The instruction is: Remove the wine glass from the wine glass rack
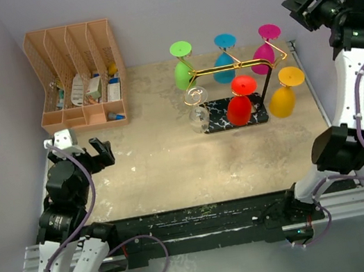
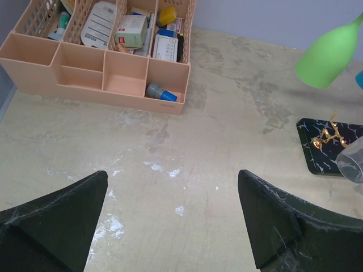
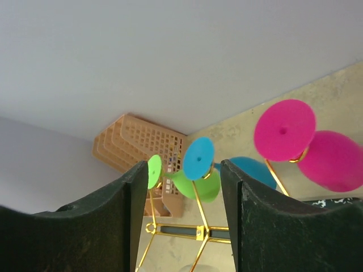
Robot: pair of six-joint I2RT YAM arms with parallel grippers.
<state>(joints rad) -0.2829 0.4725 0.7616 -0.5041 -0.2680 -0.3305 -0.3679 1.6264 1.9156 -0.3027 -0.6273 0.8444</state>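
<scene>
Right end effector (image 3: 181, 170) open and empty, high at 2 o'clock of the wine glass rack (image 1: 219, 116). Left end effector (image 2: 173, 181) open, idle at 8. Rack sits at 1 o'clock on the table (image 1: 174, 172), glasses hanging bowl-down. Nearest is the pink wine glass (image 1: 262, 60): grip the bowl softly, slide it out along the wire, no yanking.

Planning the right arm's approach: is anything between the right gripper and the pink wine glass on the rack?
Nothing visible: open air between the right gripper and the pink wine glass on the wine glass rack.

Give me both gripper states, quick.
Left gripper: open, holding nothing.
Right gripper: open, holding nothing.
</scene>
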